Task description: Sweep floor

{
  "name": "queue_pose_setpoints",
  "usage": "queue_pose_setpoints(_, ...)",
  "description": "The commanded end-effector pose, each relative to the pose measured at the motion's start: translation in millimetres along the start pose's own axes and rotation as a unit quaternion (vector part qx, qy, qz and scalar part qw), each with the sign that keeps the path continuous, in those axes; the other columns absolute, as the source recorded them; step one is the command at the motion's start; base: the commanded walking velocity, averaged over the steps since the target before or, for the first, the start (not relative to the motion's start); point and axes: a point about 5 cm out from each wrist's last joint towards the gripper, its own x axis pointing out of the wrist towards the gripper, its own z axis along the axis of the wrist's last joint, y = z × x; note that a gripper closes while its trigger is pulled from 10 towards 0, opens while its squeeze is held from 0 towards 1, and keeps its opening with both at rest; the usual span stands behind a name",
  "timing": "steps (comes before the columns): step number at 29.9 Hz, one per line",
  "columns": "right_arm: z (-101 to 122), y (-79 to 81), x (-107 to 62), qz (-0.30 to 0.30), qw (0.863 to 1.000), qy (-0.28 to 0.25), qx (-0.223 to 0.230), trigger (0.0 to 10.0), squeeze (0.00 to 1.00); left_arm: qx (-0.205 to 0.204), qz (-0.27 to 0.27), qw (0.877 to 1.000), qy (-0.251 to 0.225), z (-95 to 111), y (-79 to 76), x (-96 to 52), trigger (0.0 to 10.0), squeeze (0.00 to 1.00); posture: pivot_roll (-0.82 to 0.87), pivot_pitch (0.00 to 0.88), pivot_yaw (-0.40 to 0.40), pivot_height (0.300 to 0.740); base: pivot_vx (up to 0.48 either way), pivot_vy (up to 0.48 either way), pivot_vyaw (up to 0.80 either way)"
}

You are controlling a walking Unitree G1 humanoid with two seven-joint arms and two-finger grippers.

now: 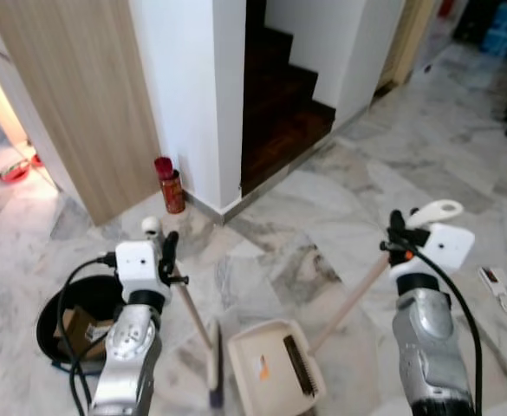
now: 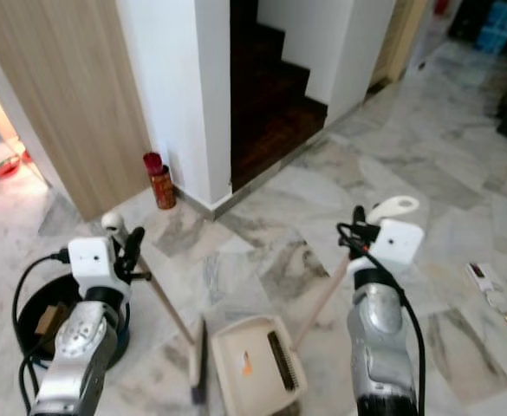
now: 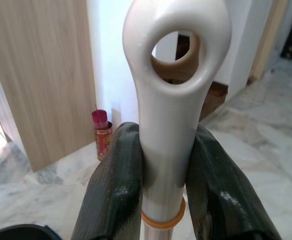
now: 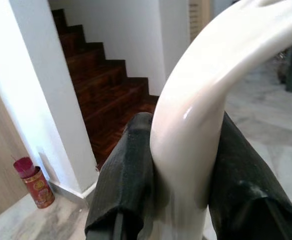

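Your marble floor (image 1: 340,217) runs widest to your right and ahead, pale and veined, while the near left is hemmed by a wood-panelled wall (image 1: 71,95) and a white pillar (image 1: 192,87), with dark wooden stairs (image 1: 279,104) climbing between the pillar and a second white wall. Low on your left a black bin (image 1: 62,321) sits on the floor beside the left arm, its near edge cut off by that arm and its contents too dim to name. The dustpan (image 1: 266,364) lies on the floor between your two arms, cream, its tray mouth turned toward the broom; its long handle slants up and to your right to the right pincer (image 1: 399,232), which is clenched on the curved white grip just under the loop end. The broom (image 1: 205,334) has its long axis slanting the other way: the white looped top is clamped in your left pincer (image 1: 168,247), and the shaft runs down and to your right to a dark brush head just beside the dustpan's left edge, blurred and just above the bottom edge of the head views. A red tin with a darker red bundle on top (image 1: 172,186) stands at the foot of the pillar. Something orange and small (image 1: 263,367) lies in the dustpan tray; you cannot tell what it is. A small white device (image 1: 496,282) lies on the floor at far right.
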Motion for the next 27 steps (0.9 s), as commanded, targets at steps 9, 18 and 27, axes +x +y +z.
queue_pose_setpoints(9, 8.8, -0.6, 3.1, -0.001, 1.0, -0.023, 0.004, 10.0, 0.0, 0.0, -0.01, 1.0, -0.018, 8.6, -5.1, 3.3, 10.0, 0.0, -0.04, 0.0, -0.003, 0.74, 0.0, 0.338, 0.29)
queue_pose_setpoints(18, 8.5, -0.3, 3.2, 0.0, 1.0, -0.023, 0.005, 10.0, 0.0, -0.001, -0.014, 1.0, -0.017, 8.5, -6.3, 3.7, 10.0, 0.0, -0.04, 0.0, -0.004, 0.74, 0.0, 0.337, 0.59)
queue_pose_setpoints(27, 8.2, -2.5, 3.2, -0.004, 1.0, -0.023, 0.009, 10.0, 0.0, -0.003, -0.018, 1.0, -0.018, 8.9, -7.3, 3.7, 10.0, 0.0, -0.04, 0.0, -0.004, 0.74, 0.0, 0.338, 0.27)
